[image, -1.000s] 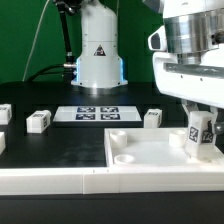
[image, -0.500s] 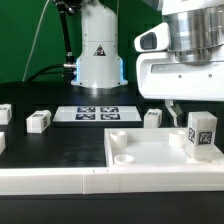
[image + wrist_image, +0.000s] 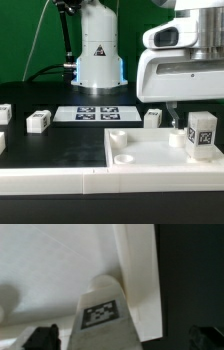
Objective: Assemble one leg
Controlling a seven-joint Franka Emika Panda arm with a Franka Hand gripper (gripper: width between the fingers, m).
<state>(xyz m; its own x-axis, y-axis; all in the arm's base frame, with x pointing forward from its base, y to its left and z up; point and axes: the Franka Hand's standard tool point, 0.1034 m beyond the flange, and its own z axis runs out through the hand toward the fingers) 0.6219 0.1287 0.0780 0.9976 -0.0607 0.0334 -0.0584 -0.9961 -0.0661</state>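
The leg (image 3: pixel 203 133), a small white block with a black-and-white tag, stands upright at the corner of the large white plate (image 3: pixel 150 152) on the exterior view's right. My gripper (image 3: pixel 190 112) hangs just above it, open, with one dark finger (image 3: pixel 172 117) showing beside the leg's top. In the wrist view the leg (image 3: pixel 103 314) rises between my two dark fingertips (image 3: pixel 42 337), which stand wide apart and clear of it; the gripper (image 3: pixel 123 339) holds nothing. The plate's raised rim (image 3: pixel 140 274) runs alongside the leg.
Four more white tagged blocks lie on the black table: one (image 3: pixel 38 121) left of the marker board (image 3: pixel 97 113), one (image 3: pixel 152 118) right of it, two (image 3: pixel 3 114) at the left edge. The arm's base (image 3: pixel 98 50) stands behind. A white wall (image 3: pixel 60 180) runs along the front.
My gripper, which was closed around the leg a second ago, has let go. The leg stays standing on the plate's corner.
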